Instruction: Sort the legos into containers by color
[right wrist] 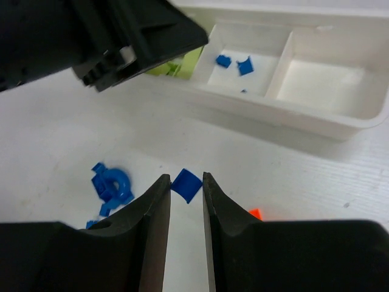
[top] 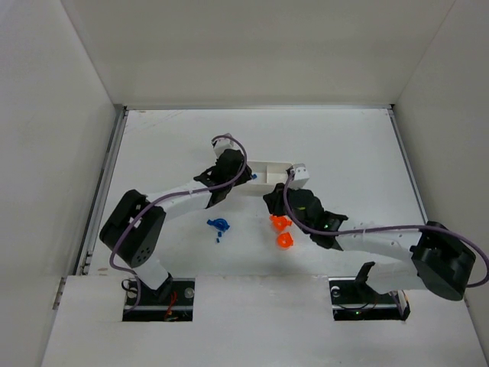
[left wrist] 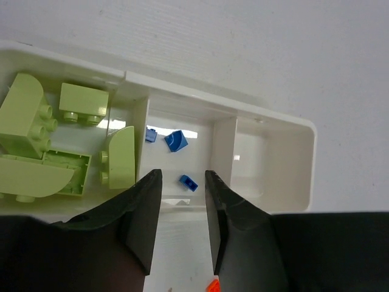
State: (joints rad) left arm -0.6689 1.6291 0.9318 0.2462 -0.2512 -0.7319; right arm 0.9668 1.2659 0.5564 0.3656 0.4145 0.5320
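Left wrist view: left tool (left wrist: 182, 175) narrowly parted, holding nothing, above middle compartment of long white plastic tray (left wrist: 285, 125). In left compartment, light green plastic bricks (left wrist: 36, 121); in middle one, small blue bits (left wrist: 176, 141). Tray sits mid white tabletop (top: 344, 145). Toward near edge: loose blue pieces (top: 218, 224), then orange pieces (top: 283, 232). Beside them, right tool (right wrist: 186, 177) pinches small blue square brick (right wrist: 186, 186).

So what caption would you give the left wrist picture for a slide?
Open left jaws hover above the tray, blue legos in its middle compartment, green legos alongside.
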